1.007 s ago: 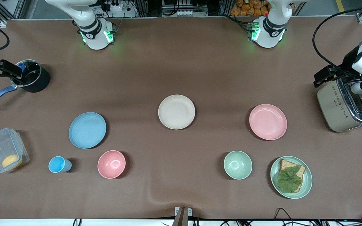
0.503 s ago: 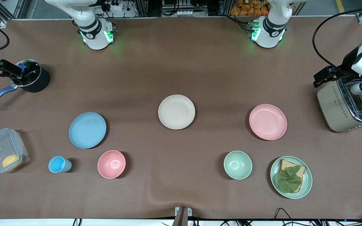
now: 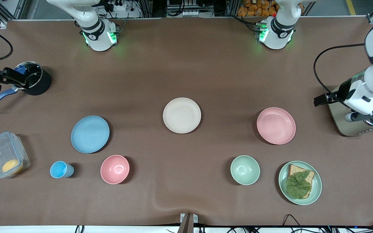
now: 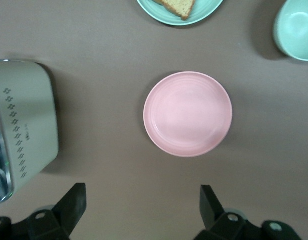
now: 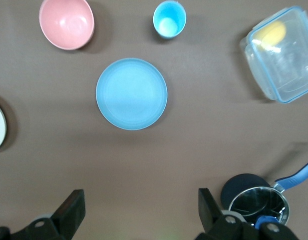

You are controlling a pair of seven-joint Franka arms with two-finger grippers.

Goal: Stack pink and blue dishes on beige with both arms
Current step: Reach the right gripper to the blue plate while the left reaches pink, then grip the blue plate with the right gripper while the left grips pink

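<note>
Both grippers are up in the air with fingers spread wide and nothing between them. In the left wrist view the left gripper (image 4: 143,210) shows only its two dark fingertips, the rest cut off; it hangs over bare table between the toaster (image 4: 24,125) and the pink plate (image 4: 187,114). In the front view its fingers are visible to the left of the white wrist, above the toaster (image 3: 351,124). The right gripper (image 5: 142,212) is likewise seen only as two tips; it hangs over the black pot (image 5: 256,202) at the right arm's end of the table, and in the front view it is half cut off by the frame edge (image 3: 3,77).

Nearest the front camera runs a row: a green plate (image 3: 316,191) with bread and a leaf, a green bowl (image 3: 245,170), a pink bowl (image 3: 115,169), a blue cup (image 3: 60,169) and a clear box (image 3: 3,155) holding something yellow, possibly fruit. That makes two bowls, one cup, one box.

Farther from the camera lie three bare plates, well apart: the blue plate (image 3: 90,134) toward the right arm's end, the pink plate (image 3: 276,125) toward the left arm's end, and the beige plate (image 3: 182,115) between them, slightly farther off. Nothing is stacked on the beige plate. With the green one, four plates in all.

Farthest of the objects is the pot (image 3: 34,82), its blue handle pointing off toward the table edge.
</note>
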